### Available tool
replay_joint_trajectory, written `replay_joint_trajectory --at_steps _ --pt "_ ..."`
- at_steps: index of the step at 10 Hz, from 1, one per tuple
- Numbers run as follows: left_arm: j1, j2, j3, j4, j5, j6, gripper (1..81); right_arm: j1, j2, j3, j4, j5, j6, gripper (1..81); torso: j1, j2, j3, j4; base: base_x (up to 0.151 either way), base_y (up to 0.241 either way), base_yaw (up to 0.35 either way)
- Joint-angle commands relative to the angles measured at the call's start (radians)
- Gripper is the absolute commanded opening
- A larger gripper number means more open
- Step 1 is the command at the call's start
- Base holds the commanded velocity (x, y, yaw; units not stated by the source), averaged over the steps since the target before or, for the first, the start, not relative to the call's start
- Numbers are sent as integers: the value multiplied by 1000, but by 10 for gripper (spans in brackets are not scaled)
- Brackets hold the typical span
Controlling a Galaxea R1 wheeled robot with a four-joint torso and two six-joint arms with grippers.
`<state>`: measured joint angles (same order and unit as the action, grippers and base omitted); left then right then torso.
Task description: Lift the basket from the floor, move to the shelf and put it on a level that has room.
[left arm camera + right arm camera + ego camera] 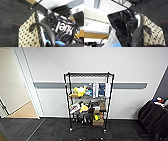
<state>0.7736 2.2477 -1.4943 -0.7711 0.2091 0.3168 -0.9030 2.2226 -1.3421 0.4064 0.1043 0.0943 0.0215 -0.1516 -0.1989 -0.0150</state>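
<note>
Cream woven basket [28, 36] w/ dark handles hangs off carpet, claw state can't tell; glossy black bag [122, 25] may spill if tilted nearing black wire rack [88, 102].

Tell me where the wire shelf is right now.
In the head view, the shelf stands straight ahead at the picture's centre, on the dark carpet floor, backed against the white wall. A doorway lies to its left, a black-draped table to its right.

Left wrist: close above one dark basket handle [42, 26], beside the woven wall. Right wrist: close above the other handle [139, 32] (fingers of both grippers indiscernible)
</note>
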Motion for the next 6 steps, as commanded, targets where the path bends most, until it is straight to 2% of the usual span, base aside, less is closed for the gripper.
replay_joint_trajectory --at_steps 1,6 --pt "-141 -43 60 -20 49 11 10 109 -36 38 -9 -12 -4 10 0 0 0 0 122 0 0" --pt "-130 -68 104 -20 47 21 10 62 -33 60 -11 -3 -5 10 0 0 0 0 123 0 0"
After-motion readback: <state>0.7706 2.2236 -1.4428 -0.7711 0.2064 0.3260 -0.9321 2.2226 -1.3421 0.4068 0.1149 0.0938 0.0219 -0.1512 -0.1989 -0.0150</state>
